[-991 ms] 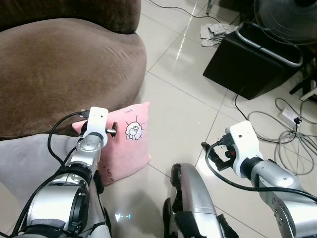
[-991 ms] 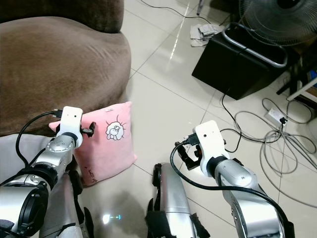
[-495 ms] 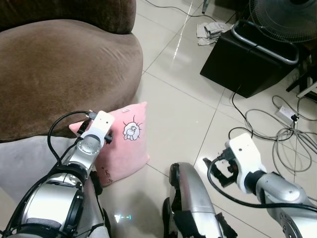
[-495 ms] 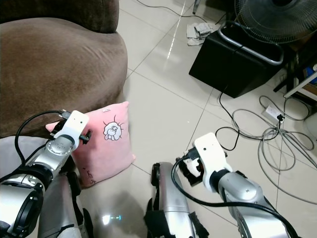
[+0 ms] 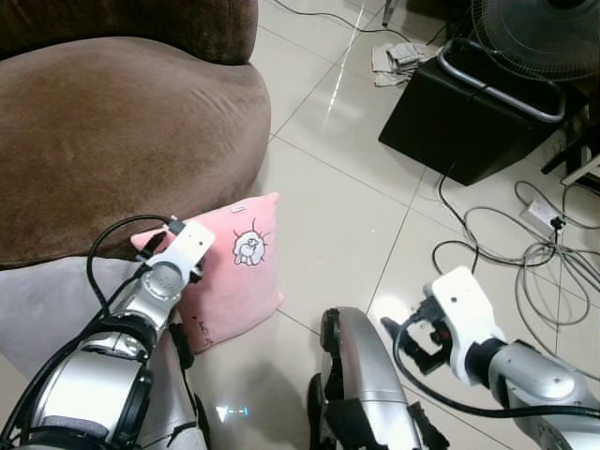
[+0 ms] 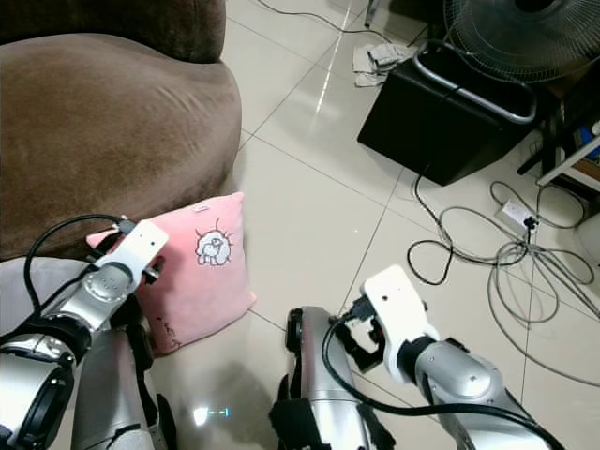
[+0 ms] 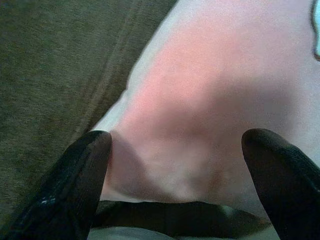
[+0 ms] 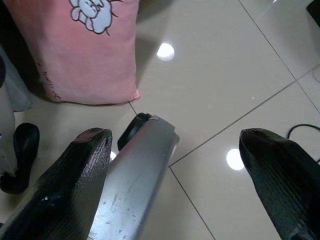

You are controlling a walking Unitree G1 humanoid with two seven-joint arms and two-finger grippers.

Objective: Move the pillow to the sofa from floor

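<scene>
While the pink pillow [image 5: 230, 277] lies on the pale tiled floor [image 5: 347, 216], it leans against the foot of the brown sofa [image 5: 112, 131], its cartoon print facing up. Seen from the left eye, the left gripper [image 5: 178, 251] sits over the pillow's upper corner beside the sofa, and the right gripper [image 5: 417, 333] hangs low over the tiles, well apart from the pillow, next to the robot's silver leg [image 5: 361, 375]. Farther off stand a black box [image 5: 464, 117] with a metal bar across its top and a fan [image 5: 539, 33] behind it; grey cables [image 5: 525, 253] trail over the floor, and a crumpled cloth [image 5: 398, 58] lies near the box.

From the right eye, the same layout appears, with the pillow's lower edge on the tiles close to the robot's left leg.

Through the left wrist camera, the two black fingers [image 7: 80, 185] are spread wide with the pillow's pink corner between them and the brown sofa fabric alongside; neither finger clearly presses it.

Through the right wrist camera, the fingers [image 8: 75, 185] are also spread wide, holding nothing, above the silver leg and glossy tiles, with the pillow beyond.
</scene>
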